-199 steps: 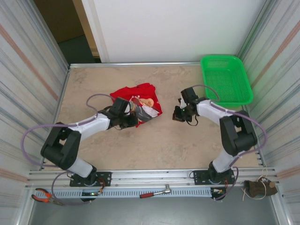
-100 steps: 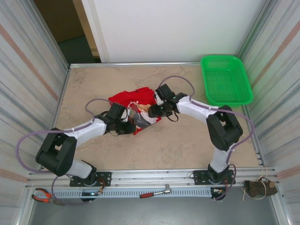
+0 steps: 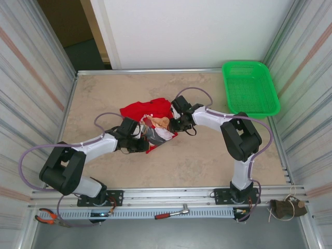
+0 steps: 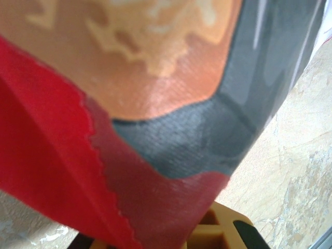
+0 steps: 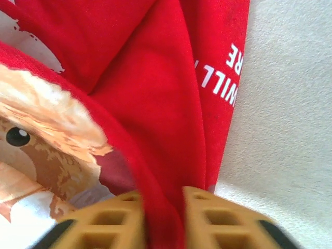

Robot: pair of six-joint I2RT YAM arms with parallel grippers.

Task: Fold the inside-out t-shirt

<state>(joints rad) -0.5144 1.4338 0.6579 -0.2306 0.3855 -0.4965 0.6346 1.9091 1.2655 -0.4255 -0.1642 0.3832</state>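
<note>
Far left, pliers point(image 3: 49, 217) lie on the near rail, off the work area, not part of the job. The left gripper point(image 3: 136, 143) sits low at the near-left edge of the inside-out t-shirt point(image 3: 150, 110), clenched on the cloth. In the left wrist view the red fabric, with its zigzag seam edge point(image 4: 101, 155) and an orange-grey print, drapes right over the camera and down onto one orange finger pad point(image 4: 220, 231), so the grip looks like a hem pinch. The t-shirt itself lies in a crumpled heap on the beige table point(image 3: 207, 161), left of centre between the two arms, print partly facing up, not spread at all. The right gripper point(image 3: 175, 123) is at the shirt's right edge. In the right wrist view a ridge of red cloth runs between its two orange fingers point(image 5: 104, 228), which are closing on it, so it is about to grasp a fold just beside the white lettering point(image 5: 228, 78). Probable reason for both pinches at opposite edges: pull the heap apart and flatten it before any fold; folding proper not yet begun. Risk: the right pinch catches more than one layer. The green mesh basket point(image 3: 251, 63) stands far right at the back, well apart from the shirt.
</note>
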